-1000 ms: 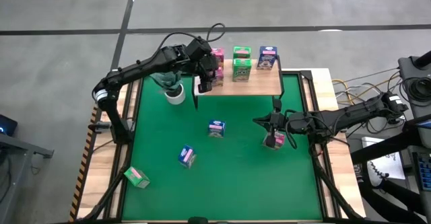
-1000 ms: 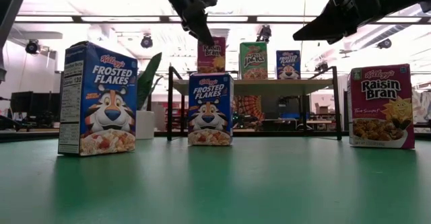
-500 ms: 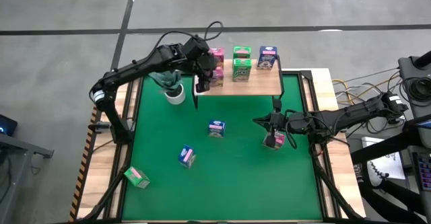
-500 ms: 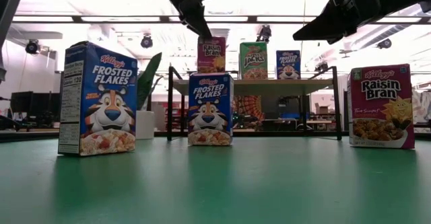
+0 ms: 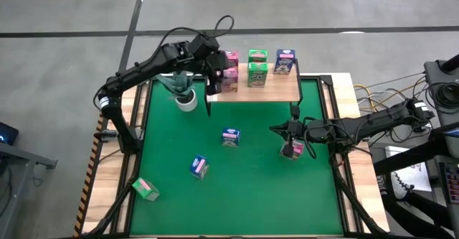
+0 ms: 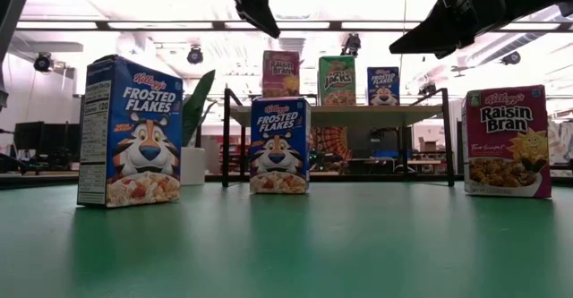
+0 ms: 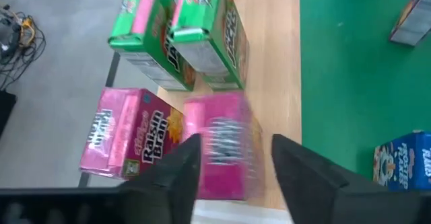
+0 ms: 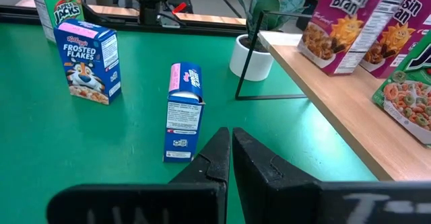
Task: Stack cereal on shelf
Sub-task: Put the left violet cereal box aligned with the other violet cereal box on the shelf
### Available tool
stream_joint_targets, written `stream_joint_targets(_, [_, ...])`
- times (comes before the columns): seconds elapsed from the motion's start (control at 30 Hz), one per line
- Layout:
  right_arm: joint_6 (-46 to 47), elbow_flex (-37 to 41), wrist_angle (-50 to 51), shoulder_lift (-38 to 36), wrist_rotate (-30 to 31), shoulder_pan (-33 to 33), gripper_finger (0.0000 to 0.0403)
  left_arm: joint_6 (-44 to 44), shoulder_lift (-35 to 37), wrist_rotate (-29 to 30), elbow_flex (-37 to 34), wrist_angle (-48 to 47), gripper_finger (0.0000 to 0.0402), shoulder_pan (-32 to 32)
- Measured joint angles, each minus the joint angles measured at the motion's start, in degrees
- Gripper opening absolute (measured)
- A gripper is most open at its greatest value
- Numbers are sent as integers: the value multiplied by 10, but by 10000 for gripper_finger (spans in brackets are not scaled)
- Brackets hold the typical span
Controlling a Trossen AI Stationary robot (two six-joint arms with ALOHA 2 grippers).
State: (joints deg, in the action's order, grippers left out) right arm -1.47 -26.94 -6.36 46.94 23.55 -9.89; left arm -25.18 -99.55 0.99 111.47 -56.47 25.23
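Left gripper [image 7: 229, 158] open and empty above the shelf's [image 5: 276, 90] left end.

Its fingers stand apart over a pink carton [image 7: 225, 143] near the shelf's front edge at upper centre; right gripper [image 8: 229, 158], fingers closed on nothing, hovers by the mat's [image 5: 251, 189] right edge above another pink carton [image 5: 291, 150].

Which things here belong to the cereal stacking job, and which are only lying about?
Job: shelf; five cereal boxes on it; four cereal boxes on the green mat; left hand, open above the shelf; right hand, shut above the mat.
Lying about: potted plant; cables beside the table.
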Motion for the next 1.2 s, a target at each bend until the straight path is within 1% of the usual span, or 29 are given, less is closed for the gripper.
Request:
stream_joint_targets(0.07, [0, 0, 0, 0, 0, 0, 9, -4, 0, 8, -12, 6, 122, 0])
stream_joint_targets(0.23, [0, 0, 0, 0, 0, 0, 9, -4, 0, 71, -43, 38, 29, 4])
stream_joint_targets(0.3, [0, 0, 0, 0, 0, 0, 9, -3, 0, 75, -54, 62, 8, 4])
stream_joint_targets(0.47, [0, 0, 0, 0, 0, 0, 9, -3, 0, 75, -70, 76, 11, 3])
stream_joint_targets(0.63, [0, 0, 0, 0, 0, 0, 9, -5, 0, 75, -74, 79, 1, 4])
stream_joint_targets(1.07, [0, 0, 0, 0, 0, 0, 9, -82, -2, 75, -74, 89, 1, 5])
stream_joint_targets(1.2, [0, 0, 0, 0, 0, 0, 9, -89, -2, 75, -74, 92, 1, 6])
